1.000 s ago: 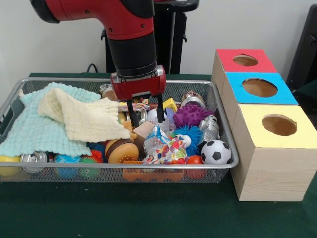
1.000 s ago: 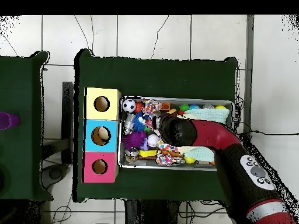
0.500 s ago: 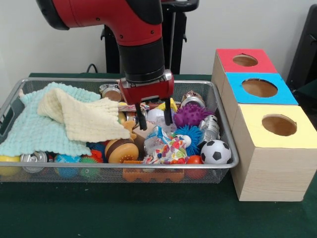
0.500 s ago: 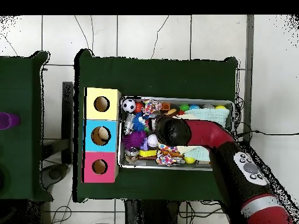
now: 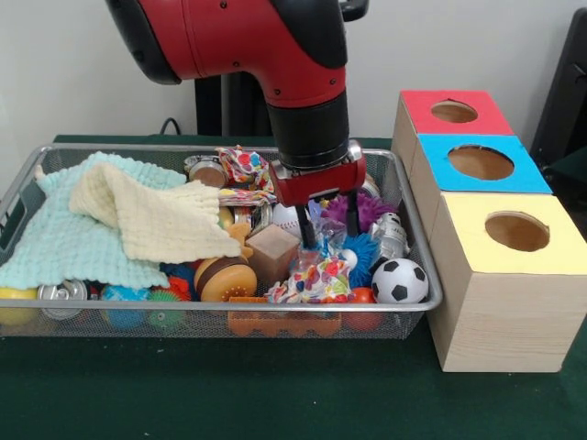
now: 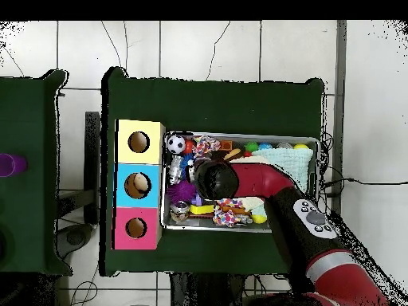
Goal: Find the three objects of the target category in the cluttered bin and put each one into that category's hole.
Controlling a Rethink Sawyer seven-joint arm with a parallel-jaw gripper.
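The gripper (image 5: 326, 235) hangs with jaws spread over the wire bin (image 5: 417, 247), fingertips straddling clutter beside the blue spiky ball (image 5: 359, 252) and purple spiky ball (image 5: 356, 209); a clean grasp likely requires descending straight, avoiding the crinkly wrapper (image 5: 316, 277).

A dark green cloth-covered surface (image 5: 275, 390) carries a wire mesh bin (image 5: 404, 188) crammed with toys and cloths, and just beside it a row of three wooden boxes. The boxes are topped red (image 5: 454, 112), blue (image 5: 481, 163) and yellow (image 5: 514, 232), each with a round hole
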